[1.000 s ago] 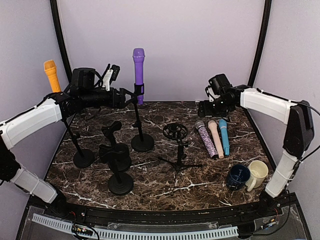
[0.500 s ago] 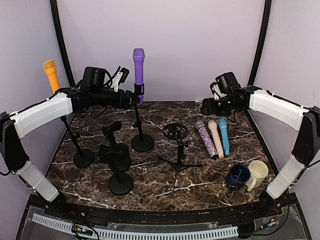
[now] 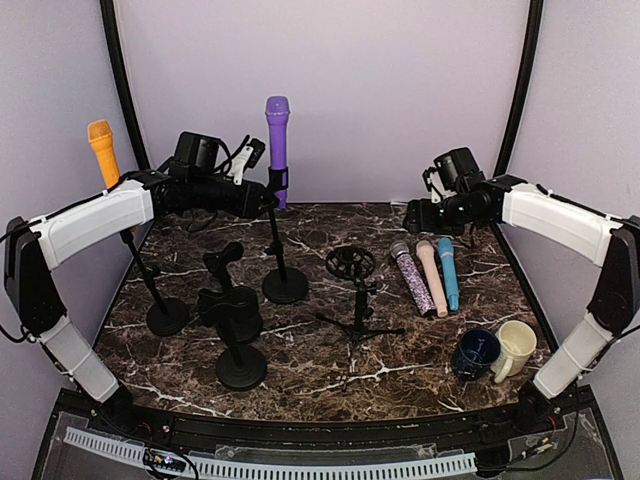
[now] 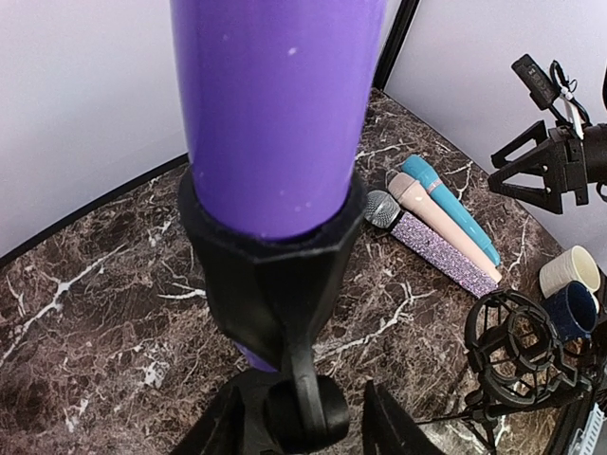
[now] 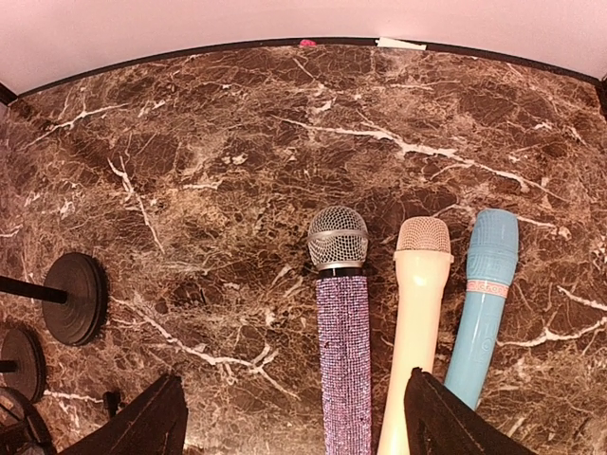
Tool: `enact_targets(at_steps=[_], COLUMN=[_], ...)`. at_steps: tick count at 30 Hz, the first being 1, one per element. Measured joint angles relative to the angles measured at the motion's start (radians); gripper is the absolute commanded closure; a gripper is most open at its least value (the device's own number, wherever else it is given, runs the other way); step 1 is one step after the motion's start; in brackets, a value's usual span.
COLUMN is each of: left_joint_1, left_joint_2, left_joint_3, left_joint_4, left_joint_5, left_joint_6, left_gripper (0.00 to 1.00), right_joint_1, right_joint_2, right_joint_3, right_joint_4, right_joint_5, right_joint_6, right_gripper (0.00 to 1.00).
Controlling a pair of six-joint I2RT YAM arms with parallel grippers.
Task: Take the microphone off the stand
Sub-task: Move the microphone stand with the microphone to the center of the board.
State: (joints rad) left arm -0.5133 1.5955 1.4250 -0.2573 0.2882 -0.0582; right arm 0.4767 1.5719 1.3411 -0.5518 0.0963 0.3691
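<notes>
— Where is the purple microphone?
— Upright in the clip of its stand, at the back of the counter.
— The left fingers?
— Half spread either side of the clip's joint, just under the microphone. Whether they pinch it, I cannot tell.
— The right fingers?
— Spread wide above three microphones lying side by side.

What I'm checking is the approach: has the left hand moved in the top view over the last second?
Yes. The left hand has shifted right, up to the stand of the purple microphone, which stayed put.
</notes>
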Motion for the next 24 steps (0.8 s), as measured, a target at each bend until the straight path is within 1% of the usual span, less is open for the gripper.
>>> enact_targets(at_steps=[2,13,18,24], left_joint_1=[0.0,0.002,0.003,0.005], left_joint_2=[0.005,0.027,0.028,0.033], left_joint_3=[0.003,0.03,0.03,0.03], left_joint_4=[-0.007,-0.008,-0.008,-0.002], left_joint_5=[-0.001,0.01,0.028,0.092], left_joint_6=[0.003,0.042,0.063,0.089], left_gripper=[0.62,0.9,0.99,1.0], right_joint_1=[0.0,0.0,0.0,0.0], right_joint_2=[-0.005,-0.038,-0.053,-0.084], right_joint_3=[-0.004,-0.021,-0.025,-0.037], right_joint_4=[0.001,0.009,0.014,0.023], right_joint_5=[0.0,0.001,0.001,0.002], right_joint_6=[0.003,0.011,0.011,0.013], right_gripper=[0.2,0.2,0.2,0.2])
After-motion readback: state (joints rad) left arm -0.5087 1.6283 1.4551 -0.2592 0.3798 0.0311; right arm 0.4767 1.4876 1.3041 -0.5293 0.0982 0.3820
